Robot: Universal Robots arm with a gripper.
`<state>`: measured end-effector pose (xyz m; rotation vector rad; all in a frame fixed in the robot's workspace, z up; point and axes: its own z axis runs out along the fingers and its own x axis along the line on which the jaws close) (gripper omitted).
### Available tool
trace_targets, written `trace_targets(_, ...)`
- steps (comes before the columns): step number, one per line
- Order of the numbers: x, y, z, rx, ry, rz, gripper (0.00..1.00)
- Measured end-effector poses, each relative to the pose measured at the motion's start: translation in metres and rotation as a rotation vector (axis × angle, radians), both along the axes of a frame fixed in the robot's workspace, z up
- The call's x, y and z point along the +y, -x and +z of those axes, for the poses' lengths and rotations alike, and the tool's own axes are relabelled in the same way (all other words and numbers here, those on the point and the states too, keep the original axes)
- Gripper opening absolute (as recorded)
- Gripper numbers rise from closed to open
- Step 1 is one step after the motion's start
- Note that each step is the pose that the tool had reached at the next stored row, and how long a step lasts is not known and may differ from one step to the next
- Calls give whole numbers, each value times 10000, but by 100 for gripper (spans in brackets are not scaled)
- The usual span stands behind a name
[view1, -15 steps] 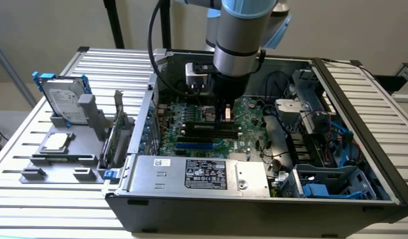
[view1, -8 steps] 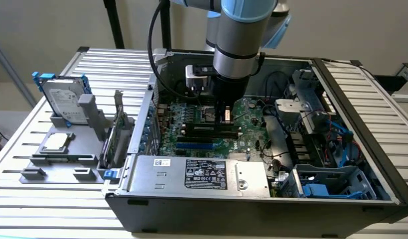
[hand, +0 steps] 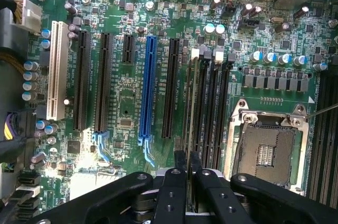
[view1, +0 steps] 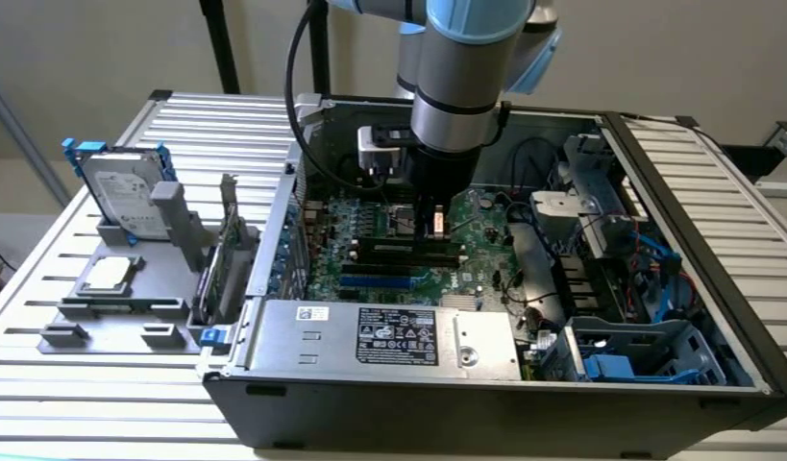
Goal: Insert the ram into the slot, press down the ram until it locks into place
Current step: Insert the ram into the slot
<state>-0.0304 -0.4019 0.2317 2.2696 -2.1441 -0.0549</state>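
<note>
1. Where the table (view1: 98, 413) shows at the exterior view's left of the computer case (view1: 496, 411), a grey fixture (view1: 111, 322) carries a hard drive (view1: 121, 197) and a tall card with a metal bracket (view1: 224, 254). None of these is part of the step in hand.
2. About the middle of the case, the ram (hand: 191, 108) stands edge-on along the slot (hand: 195, 57). This slot is the outermost of four parallel black sockets, the one nearest the blue slot (hand: 148, 86).
3. The ram is at its socket and in line with it, so I judge the fetching and aligning done. I cannot tell whether the stick is pushed fully home. The pale clip at the far end of the slot gives no clear sign of being snapped in. I judge that the pressing down and locking are what is left.
4. The gripper (view1: 431, 226) reaches straight down into the case over that same socket. Its jaws are narrow, one finger close on each face of the ram, and as far as I can judge they are holding the stick by its upper edge.
5. Toward the exterior view's right inside the case, loose cables (view1: 547, 192) and a blue drive cage (view1: 637, 357) lie well apart from the gripper.
</note>
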Motion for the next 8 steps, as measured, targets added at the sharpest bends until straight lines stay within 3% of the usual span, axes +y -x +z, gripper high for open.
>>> trace_targets(4, 11, 0, -4, -12, 16, 0, 14)
trace_targets(8, 14, 0, -10, -29, 66, 1, 14)
